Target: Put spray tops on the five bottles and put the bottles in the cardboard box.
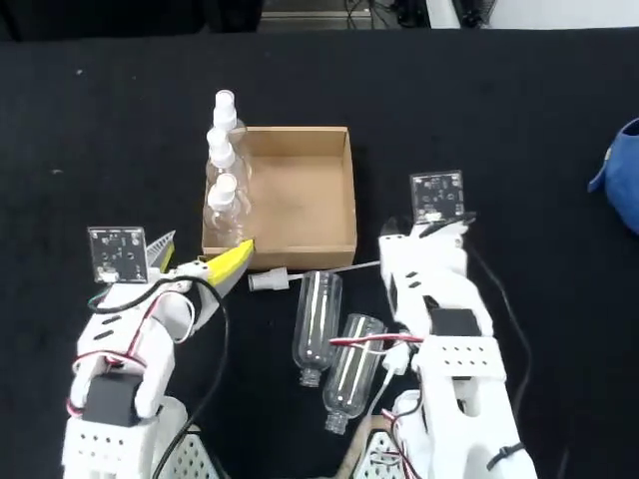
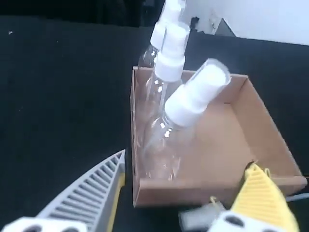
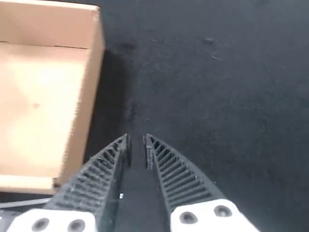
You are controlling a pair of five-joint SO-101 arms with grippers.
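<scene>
High view suggests the left gripper, fingers apart at the brown cardboard box's near-left corner, should back away while the right gripper, empty, fingers together, goes to pinch the loose white spray top just outside the box's near wall by its head, not its tube.

place: robotics lab bench | evidence: black-covered table, arm-mounted circuit boards, loose cables behind
</scene>
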